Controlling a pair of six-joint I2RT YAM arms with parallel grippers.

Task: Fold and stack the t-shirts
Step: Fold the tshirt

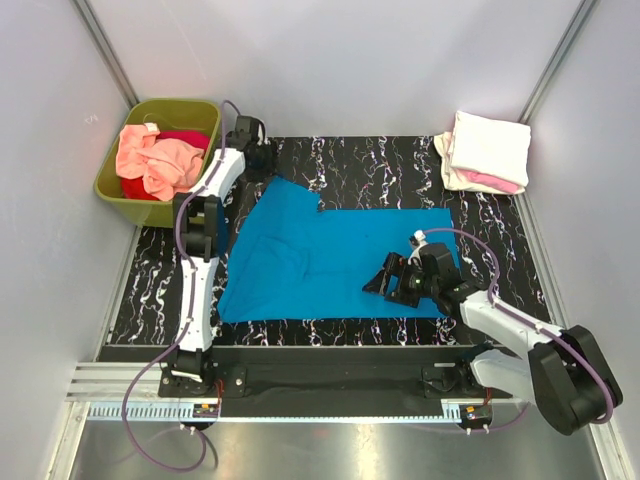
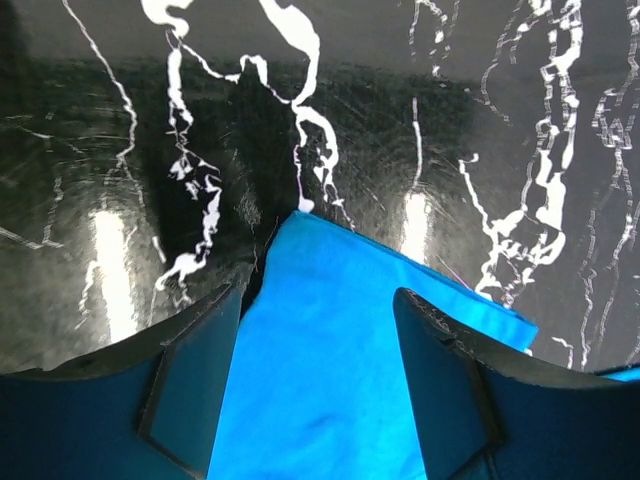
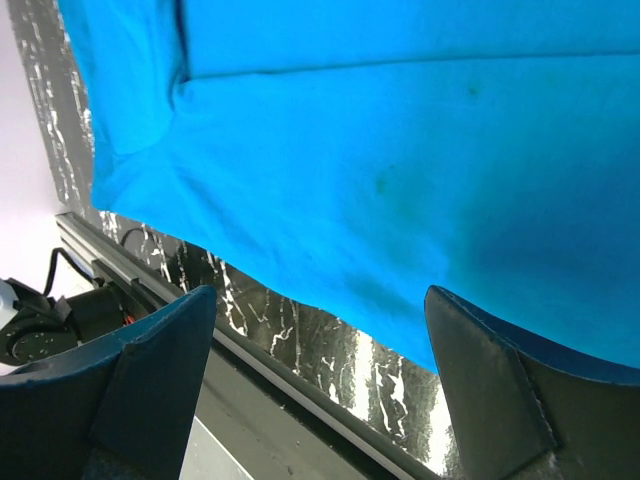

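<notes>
A bright blue t-shirt [image 1: 330,255] lies spread flat on the black marbled mat [image 1: 380,160]. My left gripper [image 1: 264,163] hovers at the shirt's far left corner. In the left wrist view that gripper [image 2: 318,295] is open, and the blue corner [image 2: 320,380] lies on the mat between its fingers. My right gripper [image 1: 386,282] is low over the shirt's near right part. In the right wrist view it [image 3: 320,292] is open, with the blue hem [image 3: 350,130] and bare mat between its fingers and nothing held.
An olive-green tub [image 1: 110,190] at the far left holds a salmon shirt [image 1: 155,160] and a red one [image 1: 185,138]. A folded cream-white stack [image 1: 487,148] with a pink shirt [image 1: 497,182] underneath sits at the far right corner. Grey walls enclose the mat.
</notes>
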